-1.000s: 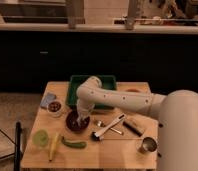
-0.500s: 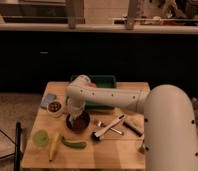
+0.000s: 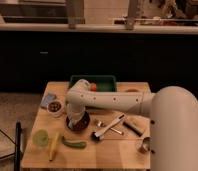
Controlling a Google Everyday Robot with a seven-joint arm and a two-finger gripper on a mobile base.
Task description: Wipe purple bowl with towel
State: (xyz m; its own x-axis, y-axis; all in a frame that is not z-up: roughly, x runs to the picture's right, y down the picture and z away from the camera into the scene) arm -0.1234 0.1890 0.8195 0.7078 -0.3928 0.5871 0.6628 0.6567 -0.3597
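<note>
Dark and glossy, the purple bowl (image 3: 82, 125) is sitting near the middle-left of the wooden table (image 3: 117, 156), just beside the small white bowl (image 3: 55, 106) and in front of the green tray (image 3: 108, 79). It is resting where it was a second ago. What is changing is the arm: its bent wrist has been swinging leftward over the last second and is staying at the same height, with the gripper (image 3: 75, 113) reaching straight down into the bowl. A pale patch under it is probably the towel (image 3: 71, 120), pressed against the bowl's inner left side, though the arm is hiding most of it. Whether the gripper is clamped on that cloth I cannot tell, as the wrist is blocking the view. Judging by this, the wiping is already going on rather than being set up: the sideways sweep with the bowl staying put is looking like a stroke across the inside.
</note>
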